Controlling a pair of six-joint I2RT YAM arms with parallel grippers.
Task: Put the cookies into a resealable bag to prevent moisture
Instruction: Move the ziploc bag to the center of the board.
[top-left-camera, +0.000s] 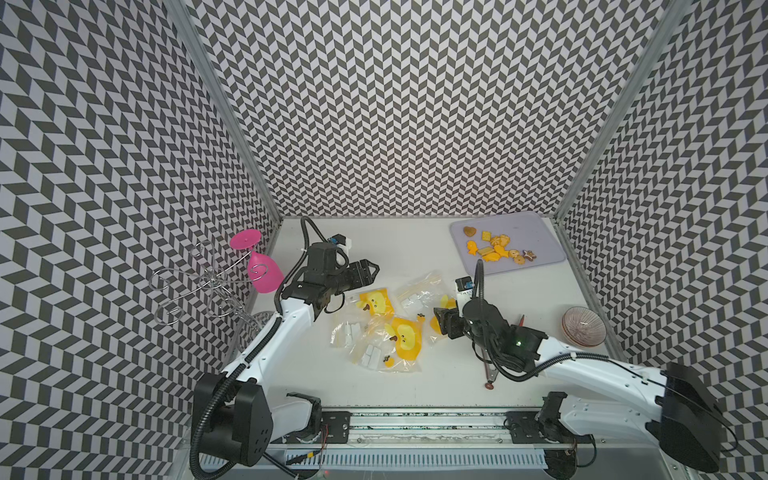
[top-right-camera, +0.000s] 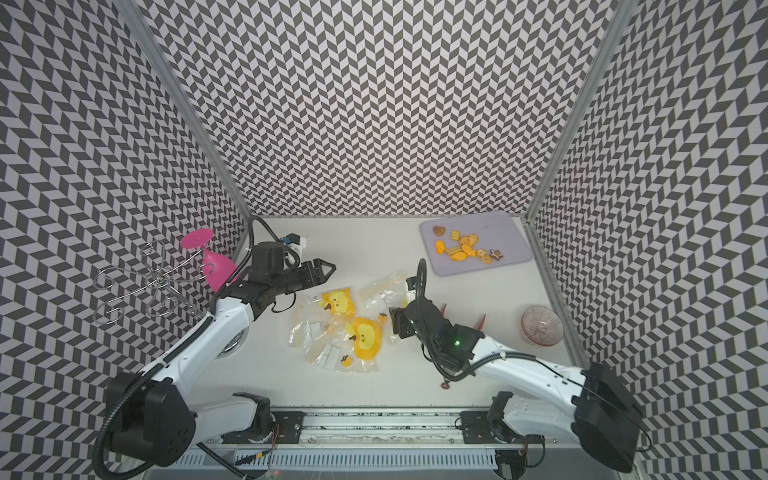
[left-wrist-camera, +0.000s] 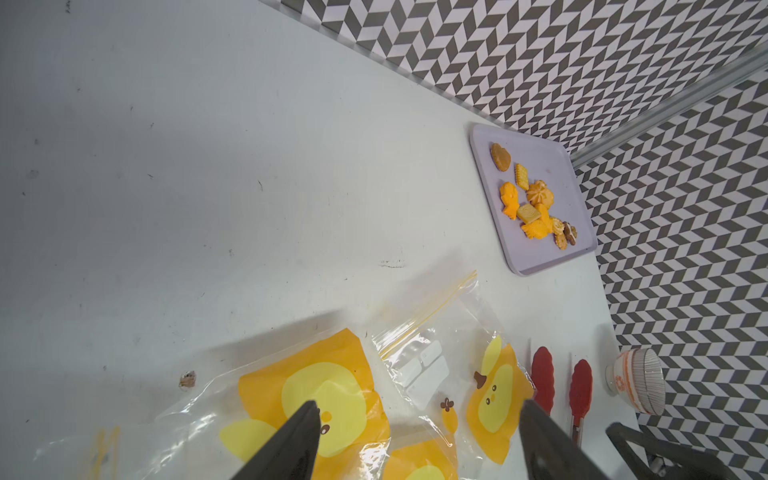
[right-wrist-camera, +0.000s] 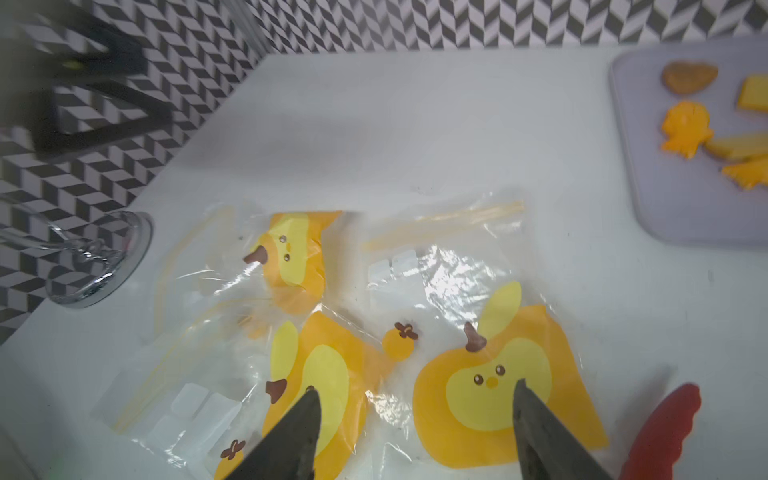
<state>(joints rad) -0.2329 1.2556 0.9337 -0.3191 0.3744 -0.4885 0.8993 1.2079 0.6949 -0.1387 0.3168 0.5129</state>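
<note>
Bag selection in hand: left pincer (top-left-camera: 372, 272) and right pincer (top-left-camera: 439, 322) both released, empty, beside the clear bags (top-left-camera: 395, 328) mid-frame; cookies (top-left-camera: 494, 247) sit on lilac tray (top-left-camera: 540, 232), upper right; next likely needs one bag's zip edge pinched.

White table (top-left-camera: 374, 249), clear bags (top-left-camera: 405, 336), lilac tray (top-left-camera: 540, 232), red tongs (left-wrist-camera: 542, 376), bowl (top-left-camera: 582, 326)

- Tongs (top-left-camera: 490, 385), right of centre in a top view: mostly under the right arm; only a red tip and the handle end show.
- Glass (top-left-camera: 262, 321), left of centre: mostly in view beside the left arm.
- Cookies (right-wrist-camera: 685, 129) in the right wrist view: blurred, some cut by the frame's edge.
</note>
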